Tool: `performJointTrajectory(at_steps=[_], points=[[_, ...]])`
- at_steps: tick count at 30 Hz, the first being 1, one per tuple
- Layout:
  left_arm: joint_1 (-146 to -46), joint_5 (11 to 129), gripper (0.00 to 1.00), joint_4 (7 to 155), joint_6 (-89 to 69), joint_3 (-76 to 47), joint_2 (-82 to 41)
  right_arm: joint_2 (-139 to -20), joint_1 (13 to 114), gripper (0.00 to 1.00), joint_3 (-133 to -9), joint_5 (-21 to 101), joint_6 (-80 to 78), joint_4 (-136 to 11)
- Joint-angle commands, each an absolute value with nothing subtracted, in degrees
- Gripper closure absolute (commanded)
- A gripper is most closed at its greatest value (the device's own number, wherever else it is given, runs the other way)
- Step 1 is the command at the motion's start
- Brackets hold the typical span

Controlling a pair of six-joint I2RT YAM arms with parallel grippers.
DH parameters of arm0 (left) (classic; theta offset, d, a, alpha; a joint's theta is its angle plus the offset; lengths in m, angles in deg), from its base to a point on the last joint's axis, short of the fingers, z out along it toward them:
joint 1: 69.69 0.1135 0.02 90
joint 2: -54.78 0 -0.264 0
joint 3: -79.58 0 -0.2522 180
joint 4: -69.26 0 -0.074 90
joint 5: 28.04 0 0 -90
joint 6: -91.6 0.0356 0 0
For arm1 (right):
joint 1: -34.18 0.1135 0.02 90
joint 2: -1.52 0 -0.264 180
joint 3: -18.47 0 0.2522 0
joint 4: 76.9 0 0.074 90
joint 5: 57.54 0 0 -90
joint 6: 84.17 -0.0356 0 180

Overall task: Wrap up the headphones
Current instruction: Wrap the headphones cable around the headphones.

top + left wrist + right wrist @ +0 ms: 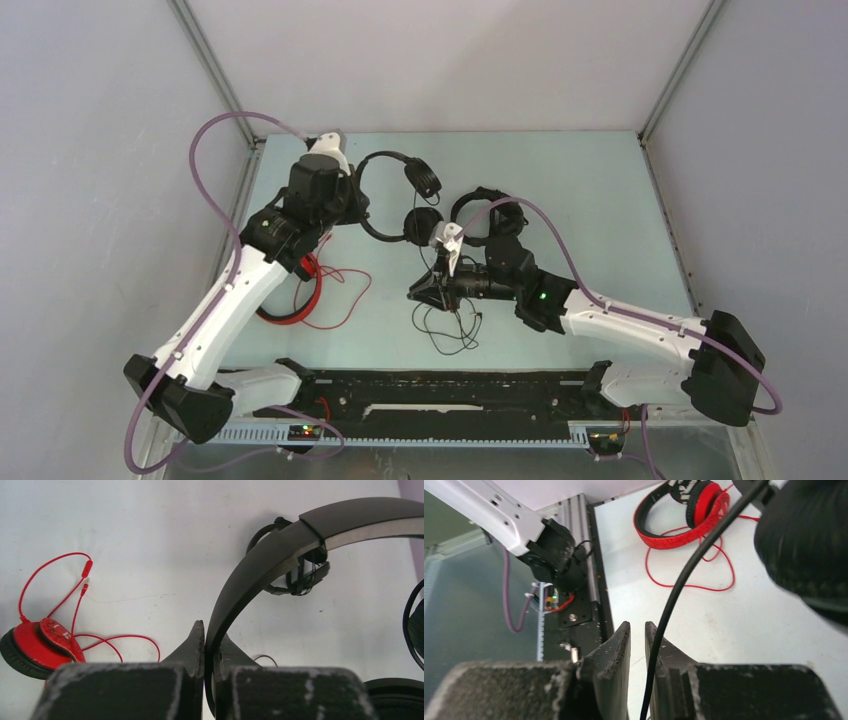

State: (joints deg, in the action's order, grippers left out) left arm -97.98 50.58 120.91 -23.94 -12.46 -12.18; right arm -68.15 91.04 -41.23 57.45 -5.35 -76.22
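Fingers on band and cable, winding not yet begun.

My left gripper [206,630] is clenched on the flat arched headband [260,565] of the slim black round-cupped headset [424,180], which hangs over the middle of the pale table [590,200]. My right gripper [637,632] stands slightly parted, with a thin black cable [689,565] lying along one finger's inner face, not pinched. I judge this the winding step for that headset. Next I must close on the cable and carry it round the band without tugging it from my left grip. Beyond lie the bulkier black headset [505,222] and the red plastic headset [285,312], its red cable [86,569] loose. Three headsets in all, two black and one red, only the bulkier black one wrapped.
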Motion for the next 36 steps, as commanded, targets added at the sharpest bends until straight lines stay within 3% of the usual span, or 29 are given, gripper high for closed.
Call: performJointTrajectory(at_steps=[1, 8, 15, 36], points=[[-97.33, 53.23, 1.0, 115.58, -28.0, -12.74, -8.87, -66.99, 92.18, 0.8, -39.08, 53.89, 0.01, -84.28], [-96.85, 54.88, 1.0, 113.33, -32.15, -13.89, -7.43, -67.21, 94.89, 0.83, -37.44, 48.79, 3.37, -87.56], [-96.76, 53.89, 1.0, 110.24, -33.12, -15.16, -6.81, -68.57, 98.87, 1.0, -37.48, 42.03, 5.31, -91.3], [-96.5, 54.84, 1.0, 106.69, -30.81, -16.46, -11.02, -76.74, 104.13, 1.0, -50.87, 36.17, 13.95, -89.07]])
